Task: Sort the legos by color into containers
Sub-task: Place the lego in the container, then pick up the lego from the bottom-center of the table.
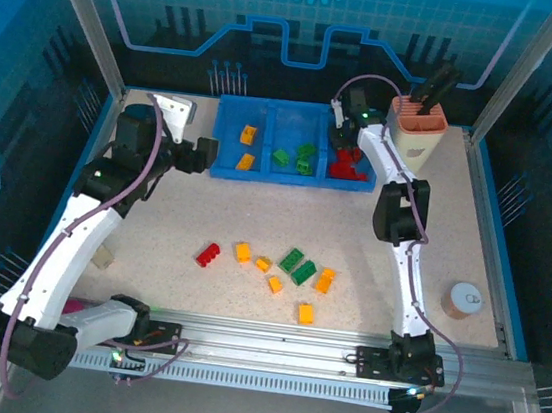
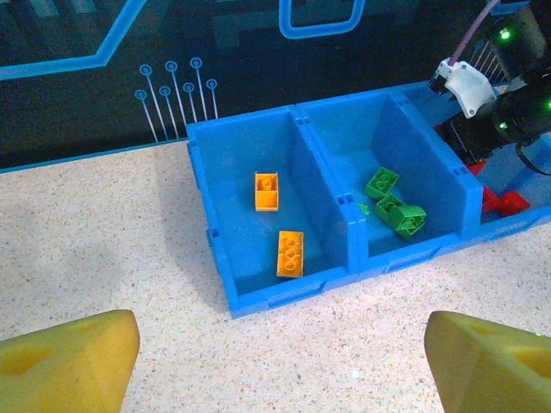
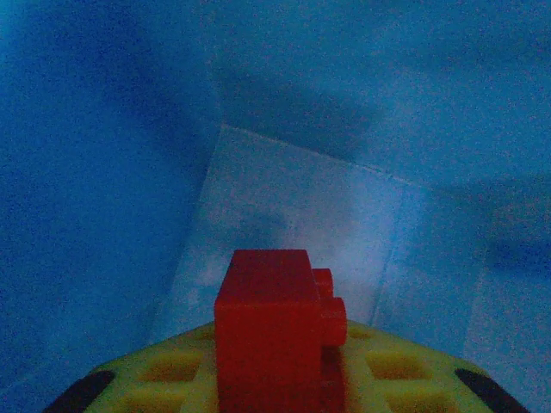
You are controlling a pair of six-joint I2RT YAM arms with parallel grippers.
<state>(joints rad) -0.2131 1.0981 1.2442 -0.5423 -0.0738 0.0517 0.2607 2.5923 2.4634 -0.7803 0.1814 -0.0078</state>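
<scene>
The blue tray [image 1: 260, 175] lines the table's 12 o'clock edge. Its left compartment [image 2: 250, 232] and middle compartment [image 2: 362, 155] stand open from above, split by an upright divider [image 2: 323, 185]. The right gripper [image 1: 344, 154], clamped on a red brick [image 3: 267, 318], occupies the right compartment [image 3: 293, 198]. A peach holder [image 1: 416, 133] stands at the tray's 3 o'clock. Bare tabletop [image 1: 255, 214] runs between tray and the loose bricks [image 1: 292, 260] at its 6 o'clock

Robot lab cell, aluminium frame [image 1: 268, 352], circuit-print backdrop [image 1: 299, 18]

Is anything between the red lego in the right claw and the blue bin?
No. The red lego in the right claw sits inside the blue compartment; nothing visible lies between it and the bare floor.
</scene>
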